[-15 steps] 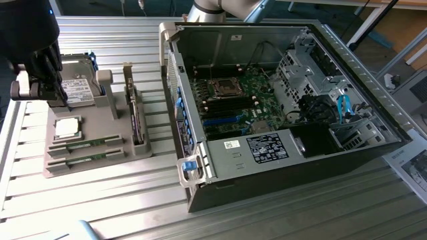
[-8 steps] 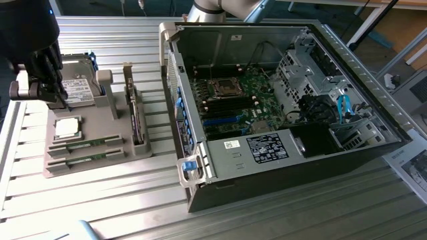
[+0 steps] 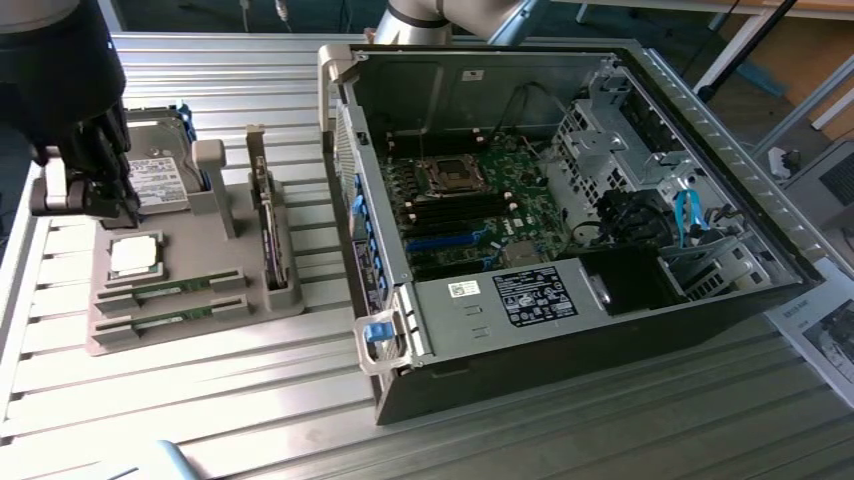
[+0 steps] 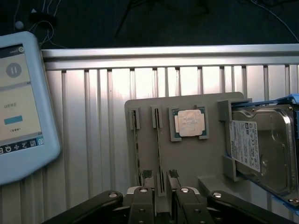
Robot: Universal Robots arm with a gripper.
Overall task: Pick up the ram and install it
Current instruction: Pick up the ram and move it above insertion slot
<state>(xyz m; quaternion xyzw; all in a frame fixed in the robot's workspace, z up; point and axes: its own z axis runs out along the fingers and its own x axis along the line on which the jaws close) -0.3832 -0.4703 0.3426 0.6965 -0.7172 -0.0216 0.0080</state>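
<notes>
The hand [image 4: 160, 176] is held wide, its fingertips [image 4: 147, 175] set either side of the ram [image 4: 159, 140]. The ram is seated on edge in the grey holder [image 4: 196, 158] on the bench [image 4: 93, 140], beside the processor chip [image 4: 190, 122]. Whether the fingertips touch the ram cannot be made out. Its near end is hidden by the hand.

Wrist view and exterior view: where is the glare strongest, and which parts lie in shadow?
Exterior view: the table glares white at the exterior view's left, the processor is washed out, and the case is dark deep inside its drive bay. Wrist view: the table glares along its slats, the processor shines, and the background beyond the table edge is almost black.
</notes>
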